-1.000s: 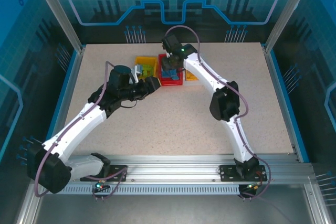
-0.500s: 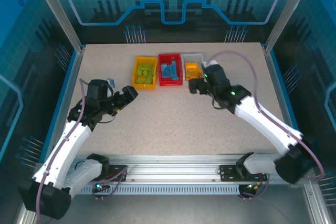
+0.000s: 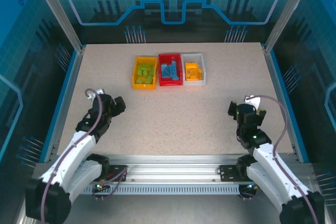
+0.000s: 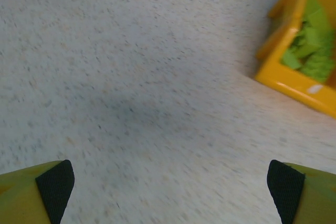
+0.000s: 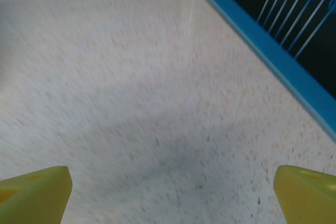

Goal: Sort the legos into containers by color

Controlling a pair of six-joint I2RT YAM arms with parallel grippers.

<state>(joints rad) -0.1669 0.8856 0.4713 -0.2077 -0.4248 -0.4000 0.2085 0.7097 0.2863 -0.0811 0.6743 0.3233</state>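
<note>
Seen from above: speckled worktop (image 3: pixel 173 114) with three bins in a tight row near the far edge. Left to right: yellow bin (image 3: pixel 135 72) with green legos (image 3: pixel 146 75) inside, red bin (image 3: pixel 160 72) with blue legos (image 3: pixel 169 71) inside, white bin (image 3: pixel 193 55) with orange-yellow legos (image 3: pixel 192 71) inside. All three well apart from both arms.

At near left, the left pincer (image 3: pixel 118 104): hovers low over the worktop, points up and to the right, roughly toward the yellow bin. At near right, the right pincer (image 3: pixel 233 109): sits over bare surface, far short of the white bin.

From the left wrist: black-padded fingertips (image 4: pixel 55 182) spread wide apart at the two bottom corners, bare worktop between them. At upper right, a corner of the yellow bin, with a blurred heap of green bricks inside.

From the right wrist: yellow fingers (image 5: pixel 37 192) likewise wide apart at the bottom corners, speckled surface between them. Along the right side, a blue border strip (image 5: pixel 273 45) at the worktop's edge.
</note>
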